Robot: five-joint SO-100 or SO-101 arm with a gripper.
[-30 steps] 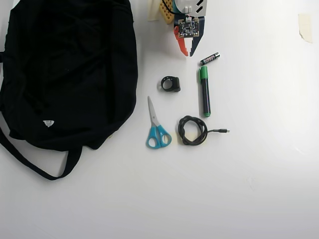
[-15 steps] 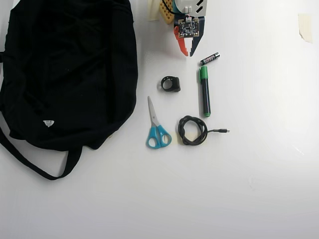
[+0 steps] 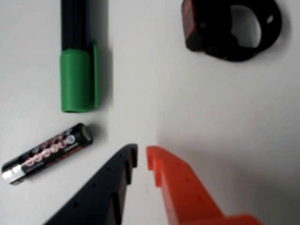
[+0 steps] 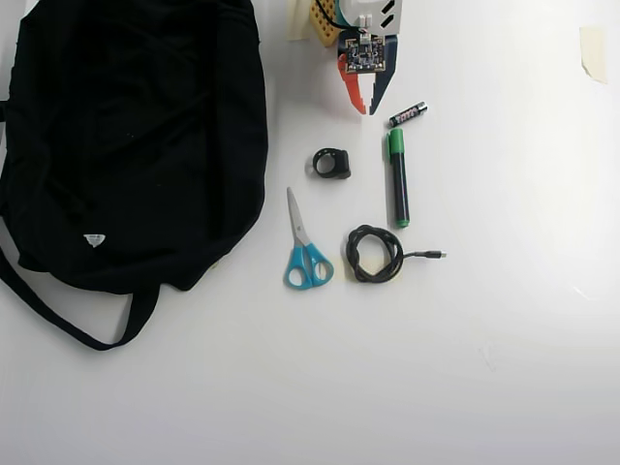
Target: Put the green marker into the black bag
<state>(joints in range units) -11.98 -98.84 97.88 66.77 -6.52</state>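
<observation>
The black bag point(image 4: 136, 136) lies flat on the white bench point(image 4: 504, 368) at the left of the overhead view, strap looped below it, white label near its lower edge. The arm enters from the top edge; its tool point(image 4: 368, 108) points down toward the items, jaws nearly together with only a narrow gap and nothing between them. In the wrist view the tool point(image 3: 141, 157) shows one black and one orange finger, tips close but apart.

The green marker point(image 4: 397, 177) lies just below the tool tip, cap toward the arm, well apart from the bag. In the wrist view the marker point(image 3: 78, 70) sits upper left.

Remaining items:
- Scissors point(image 4: 305, 247), blue handles.
- Coiled cable point(image 4: 376, 254).
- Black ring-shaped item point(image 4: 331, 163).
- Battery point(image 4: 408, 114), beside the marker cap.
</observation>
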